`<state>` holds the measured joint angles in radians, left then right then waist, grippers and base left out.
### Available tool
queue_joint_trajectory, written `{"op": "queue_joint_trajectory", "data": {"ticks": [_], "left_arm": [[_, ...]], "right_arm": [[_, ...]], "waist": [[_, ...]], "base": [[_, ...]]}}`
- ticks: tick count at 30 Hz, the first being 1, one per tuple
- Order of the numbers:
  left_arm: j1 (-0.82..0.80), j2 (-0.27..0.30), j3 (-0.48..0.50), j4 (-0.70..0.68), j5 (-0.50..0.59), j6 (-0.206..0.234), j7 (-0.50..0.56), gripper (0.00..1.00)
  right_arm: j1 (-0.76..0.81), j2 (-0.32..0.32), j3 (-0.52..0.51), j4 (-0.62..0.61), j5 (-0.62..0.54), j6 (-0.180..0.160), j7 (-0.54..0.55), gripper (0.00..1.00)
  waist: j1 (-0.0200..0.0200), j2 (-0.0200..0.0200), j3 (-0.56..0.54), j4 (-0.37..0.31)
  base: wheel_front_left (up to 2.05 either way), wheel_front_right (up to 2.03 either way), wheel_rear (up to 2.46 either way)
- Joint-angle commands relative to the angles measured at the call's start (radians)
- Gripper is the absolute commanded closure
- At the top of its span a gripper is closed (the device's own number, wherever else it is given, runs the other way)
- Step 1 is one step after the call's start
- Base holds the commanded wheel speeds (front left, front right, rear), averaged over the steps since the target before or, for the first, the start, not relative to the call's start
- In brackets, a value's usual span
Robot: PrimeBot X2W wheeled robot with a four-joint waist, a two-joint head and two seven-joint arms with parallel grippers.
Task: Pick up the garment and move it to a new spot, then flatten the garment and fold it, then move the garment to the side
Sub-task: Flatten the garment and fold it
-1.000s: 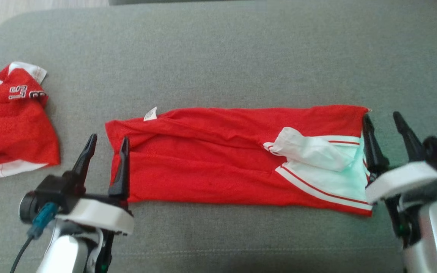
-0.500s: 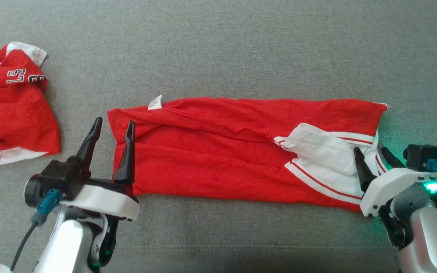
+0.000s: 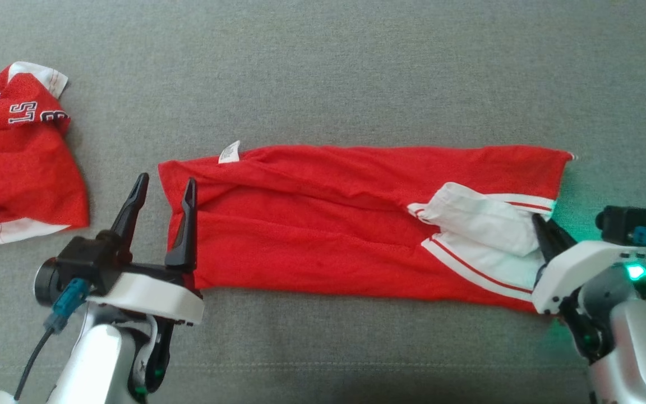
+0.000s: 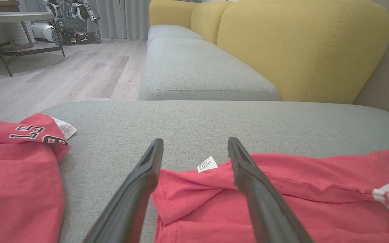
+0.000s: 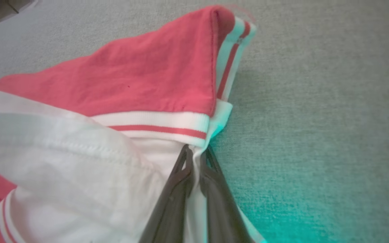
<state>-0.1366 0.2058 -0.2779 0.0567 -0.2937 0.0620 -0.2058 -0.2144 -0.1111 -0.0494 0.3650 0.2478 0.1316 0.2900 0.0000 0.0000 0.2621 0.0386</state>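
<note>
One shirt (image 3: 20, 168) cropped at L; R hand (image 5: 197, 151) pinches garment (image 3: 312, 230) hem.

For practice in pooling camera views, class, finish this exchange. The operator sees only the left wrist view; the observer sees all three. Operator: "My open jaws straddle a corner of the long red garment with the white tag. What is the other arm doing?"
Observer: The right gripper has its jaws shut on the white-trimmed far end of the long red cloth garment.
Operator: Is that end lifted?
Observer: No; in the head view the whole garment lies as a flat band on the grey fabric cushion.
Operator: Anything loose there?
Observer: A white cloth flap lies folded over the striped panel beside those jaws.
</note>
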Motion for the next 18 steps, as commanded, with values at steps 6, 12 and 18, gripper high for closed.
{"op": "queue_joint_trajectory", "data": {"ticks": [6,12,18], "left_arm": [[-0.030,0.021,0.037,-0.032,-0.010,0.013,-0.015,0.00],[-0.023,0.023,0.034,-0.040,-0.012,0.019,-0.014,0.00],[-0.015,0.027,0.035,-0.040,-0.018,0.025,-0.014,0.00]], "right_arm": [[0.025,-0.060,-0.051,-0.065,0.014,-0.001,-0.021,1.00],[0.062,-0.103,-0.119,-0.110,0.021,-0.001,-0.018,1.00],[0.078,-0.127,-0.136,-0.166,0.039,-0.001,0.008,1.00]], "waist": [[0.0000,0.0000,-0.012,-0.011],[0.0000,0.0000,-0.019,-0.021],[0.0000,0.0000,-0.035,-0.030]], "base": [[0.00,0.00,0.00],[0.00,0.00,0.00],[0.00,0.00,0.00]]}}
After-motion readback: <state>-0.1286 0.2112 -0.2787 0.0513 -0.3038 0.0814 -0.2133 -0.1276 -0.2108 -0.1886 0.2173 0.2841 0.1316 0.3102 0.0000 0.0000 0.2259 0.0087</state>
